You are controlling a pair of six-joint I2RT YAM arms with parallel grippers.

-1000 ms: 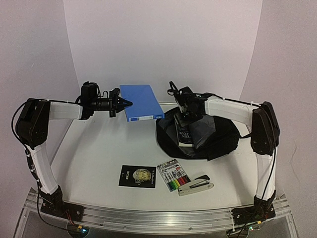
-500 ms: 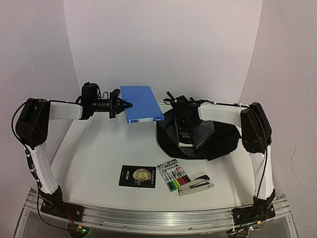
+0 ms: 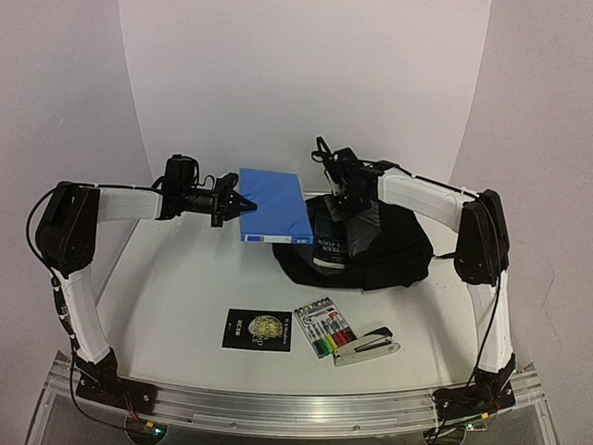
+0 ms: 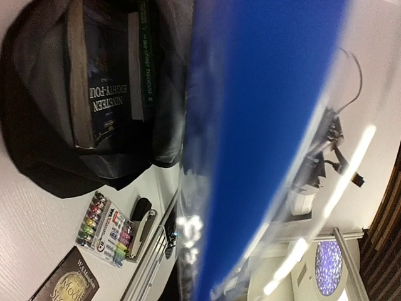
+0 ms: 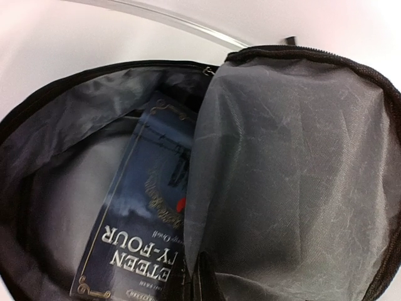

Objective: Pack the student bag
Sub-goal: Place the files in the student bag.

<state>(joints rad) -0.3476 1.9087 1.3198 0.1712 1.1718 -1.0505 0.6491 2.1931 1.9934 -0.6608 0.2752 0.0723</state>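
Top external view: the left tool (image 3: 239,201) is clamped on the left edge of a flat blue plastic folder (image 3: 275,204) at upper centre, just left of the bag. The right tool (image 3: 347,197) is pinched tight on the grey lining flap of the large soft black fabric backpack (image 3: 394,255), which lies right of centre on the white surface (image 3: 185,278). A dark blue paperback book (image 3: 331,243) sits in its open mouth.

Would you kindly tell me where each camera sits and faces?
Top external: above, behind the robot, facing the table; left arm, right arm, left tool, right tool show.
Left wrist: on left arm, looking past the folder to the bag; tool unclear.
Right wrist: on right arm, looking into the bag; tool barely shows.
All share the book in the bag.
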